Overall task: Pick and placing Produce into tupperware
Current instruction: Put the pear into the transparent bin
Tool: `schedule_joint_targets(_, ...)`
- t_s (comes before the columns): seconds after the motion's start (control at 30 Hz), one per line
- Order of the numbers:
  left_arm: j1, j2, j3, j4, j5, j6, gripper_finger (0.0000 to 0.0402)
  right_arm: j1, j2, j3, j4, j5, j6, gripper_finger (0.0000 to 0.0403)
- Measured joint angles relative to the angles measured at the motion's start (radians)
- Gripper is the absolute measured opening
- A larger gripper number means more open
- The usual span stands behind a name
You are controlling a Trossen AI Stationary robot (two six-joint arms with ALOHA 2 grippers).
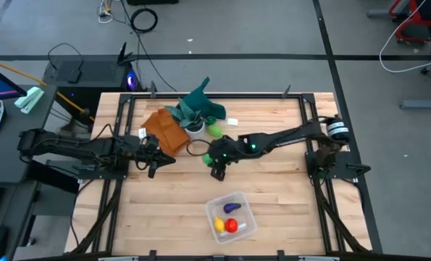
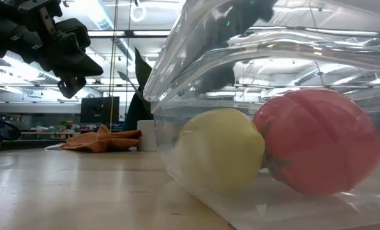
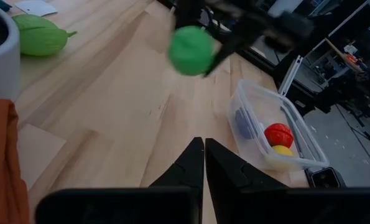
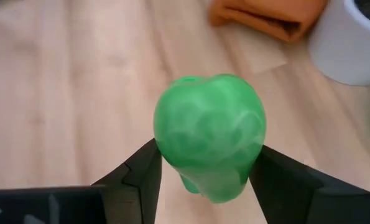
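Observation:
The clear tupperware (image 1: 231, 216) sits near the table's front edge and holds a yellow (image 2: 218, 150), a red (image 2: 317, 140) and a purple (image 3: 244, 121) produce piece. Above mid-table, my right gripper (image 1: 216, 161) is shut on a green produce piece (image 4: 209, 134). Another green piece (image 3: 40, 34) lies on the table by the white pot (image 1: 195, 127). My left gripper (image 3: 204, 146) waits at the left, shut and holding nothing. My right gripper pinches the green produce piece by two opposite sides (image 4: 166, 149) between its two fingers (image 4: 144, 171). The fingers slant downward from the table's right side. The piece is lifted clear of the table (image 3: 191, 50).
An orange-brown cloth (image 1: 168, 129) lies at the back left of centre, next to the white pot with teal leaves. Bare wood stretches between the held piece and the tupperware. Black frame rails (image 1: 313, 156) run along the table's sides.

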Motion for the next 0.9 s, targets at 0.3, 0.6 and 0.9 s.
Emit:
schedule_joint_targets(0.3, 0.000, 0.000, 0.000, 0.000, 0.000, 0.000, 0.0014, 0.159, -0.062, 0.000, -0.029, -0.083, 0.039, 0.0177)
schedule_joint_targets(0.6, 0.000, 0.000, 0.000, -0.006, 0.001, 0.000, 0.0022, 0.316, -0.052, 0.000, -0.069, -0.098, 0.112, 0.0176)
schedule_joint_targets(0.9, 0.000, 0.000, 0.000, -0.006, 0.001, 0.001, 0.0014, 0.404, 0.033, -0.001, -0.092, -0.103, 0.140, 0.0176)
